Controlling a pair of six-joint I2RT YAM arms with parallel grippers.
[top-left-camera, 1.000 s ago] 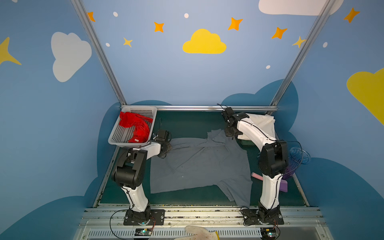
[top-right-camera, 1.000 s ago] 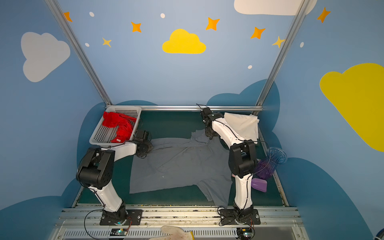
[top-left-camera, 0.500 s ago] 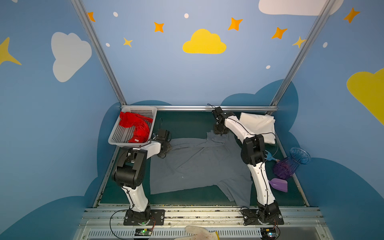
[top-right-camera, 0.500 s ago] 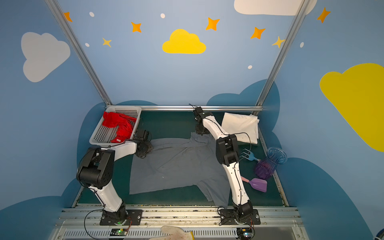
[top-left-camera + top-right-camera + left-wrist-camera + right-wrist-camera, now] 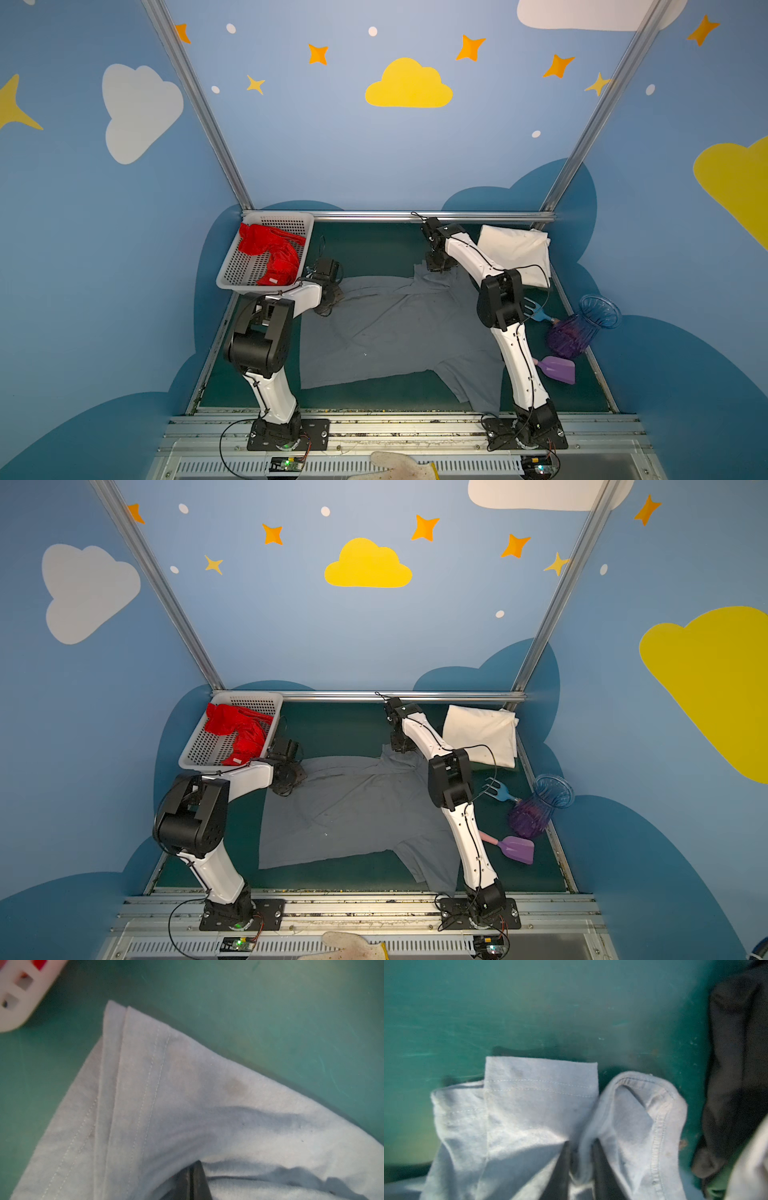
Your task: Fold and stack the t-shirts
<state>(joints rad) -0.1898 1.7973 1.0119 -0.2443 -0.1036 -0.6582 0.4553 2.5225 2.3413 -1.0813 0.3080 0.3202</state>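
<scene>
Lifting evenly should hold the grey t-shirt (image 5: 395,332) taut; left jaws clamp its hemmed corner; right jaws clamp cloth beside the collar (image 5: 659,1105).

t-shirts 5: grey t-shirt (image 5: 395,332), cream t-shirt (image 5: 515,253), red t-shirt (image 5: 270,249), green t-shirt, dark t-shirt | basket (image 5: 245,266) 1 | vase (image 5: 582,328) 1 | fork (image 5: 534,309) 1 | scoop (image 5: 559,370) 1

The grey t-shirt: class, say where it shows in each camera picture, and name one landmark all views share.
Both top views: grey t-shirt spread flat, centre of the floor.
Left wrist: grey t-shirt fills most of the picture, bottom hem showing, pinched by the left hand.
Right wrist: grey t-shirt bunched, sleeve and collar showing, pinched by the right hand.
Shared landmark: the green mat.
</scene>
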